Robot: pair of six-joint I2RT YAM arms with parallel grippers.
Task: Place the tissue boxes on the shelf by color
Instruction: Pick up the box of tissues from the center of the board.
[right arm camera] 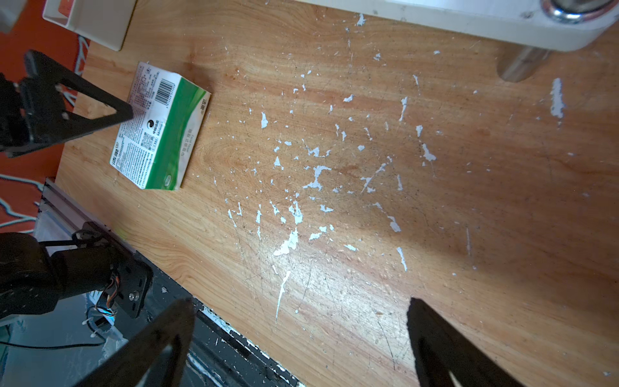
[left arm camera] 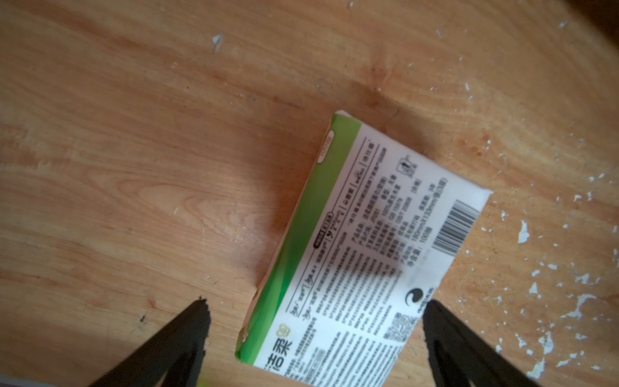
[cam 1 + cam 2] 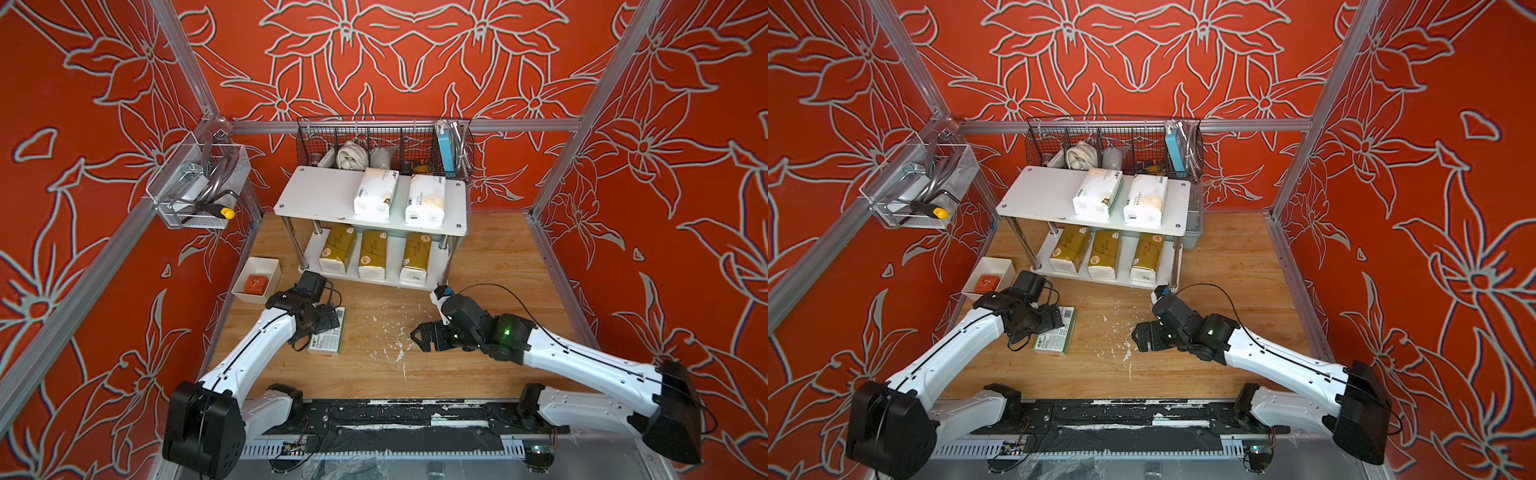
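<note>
**One white pack left to shelve**

The wooden table [image 3: 478,270] carries the shelf [image 3: 316,195] at its far side. On the shelf's top board two white packs [image 3: 376,193] [image 3: 424,199] lie side by side toward its right end, and the left end is bare. On the lower board three gold packs [image 3: 337,248] [image 3: 372,254] [image 3: 415,255] sit in a row.

The loose pack [image 2: 361,241] lies flat on the table in front of the shelf's left end, printed back face up. My left gripper [image 2: 316,303] hangs over it with jaws spread wide and nothing in them. My right gripper [image 1: 300,301], in front of the shelf's right end, is just as wide and empty over bare wood.

The pack sits skewed between my left fingers. I judge I should turn the wrist until the jaws run along its long sides, then drop and pinch across the narrow width. It looks soft, so I would squeeze gently and lift well above the top board before setting it on the bare left end.

The back face shows a green band [image 2: 301,234], a barcode [image 2: 454,228] and a QR square [image 2: 398,326]. There are blocks of small Chinese print, too blurred to read.
</note>
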